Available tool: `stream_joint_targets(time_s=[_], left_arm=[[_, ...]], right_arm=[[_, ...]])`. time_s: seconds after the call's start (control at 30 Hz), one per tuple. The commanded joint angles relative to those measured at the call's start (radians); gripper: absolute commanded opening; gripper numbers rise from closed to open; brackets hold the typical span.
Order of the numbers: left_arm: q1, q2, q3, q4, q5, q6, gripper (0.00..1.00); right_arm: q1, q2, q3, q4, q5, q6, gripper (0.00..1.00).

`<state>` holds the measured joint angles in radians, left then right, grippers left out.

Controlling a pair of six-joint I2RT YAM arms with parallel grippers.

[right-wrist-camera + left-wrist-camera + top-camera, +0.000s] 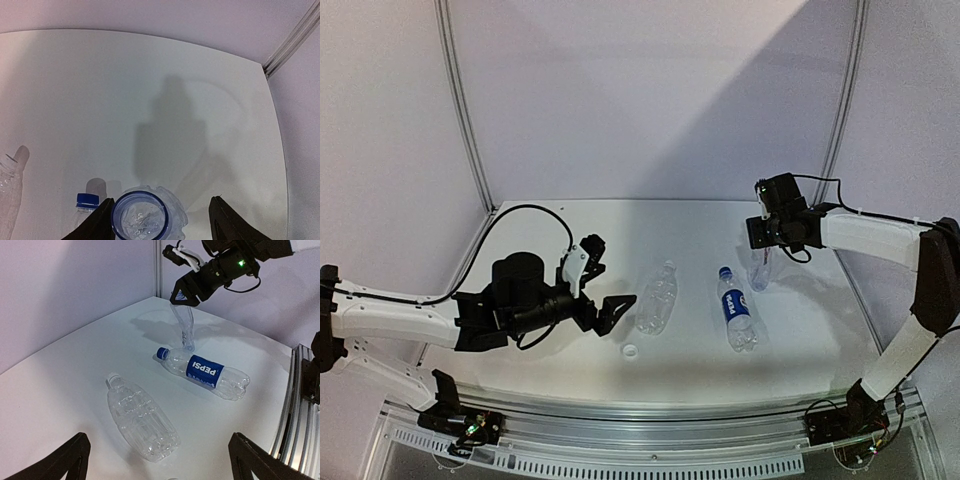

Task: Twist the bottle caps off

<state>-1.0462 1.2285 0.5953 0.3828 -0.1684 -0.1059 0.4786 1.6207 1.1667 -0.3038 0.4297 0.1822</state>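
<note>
While left gripper (613,278) hangs spread wide | right gripper (161,222) parted around 1 bottle (761,272) | 2 bottles (657,298) (737,310) lie flat.

Two white-shelled arms with black joints: the left arm (390,322), black cable (530,206) looping behind, ends in the angular black left gripper (608,276); the right arm (875,232) shows a green wrist light (239,262).

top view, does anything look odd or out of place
Yes. The small plain clear plastic bottle at the right hand stands leaning, narrow end down, while the other two bottles lie flat. A tiny white round plastic cap lies loose on the white table.
</note>
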Motion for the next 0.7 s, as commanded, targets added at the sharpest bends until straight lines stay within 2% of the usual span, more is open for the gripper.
stream_joint_targets(time_s=[0.0, 0.37, 0.53, 0.67], left_arm=[[-0.005, -0.009, 0.015, -0.005, 0.005, -0.003, 0.99], [-0.005, -0.008, 0.014, -0.005, 0.007, -0.002, 0.99], [-0.005, -0.004, 0.017, -0.005, 0.007, -0.002, 0.99], [-0.005, -0.007, 0.015, -0.007, 0.005, -0.001, 0.99]], right_arm=[[-0.005, -0.025, 0.004, 0.0, -0.029, 0.007, 0.65], [-0.005, -0.023, -0.007, 0.025, -0.053, 0.0, 0.64], [-0.005, 0.037, 0.018, 0.018, -0.074, -0.013, 0.51], [-0.006, 0.064, 0.025, 0.022, -0.078, -0.018, 0.45]])
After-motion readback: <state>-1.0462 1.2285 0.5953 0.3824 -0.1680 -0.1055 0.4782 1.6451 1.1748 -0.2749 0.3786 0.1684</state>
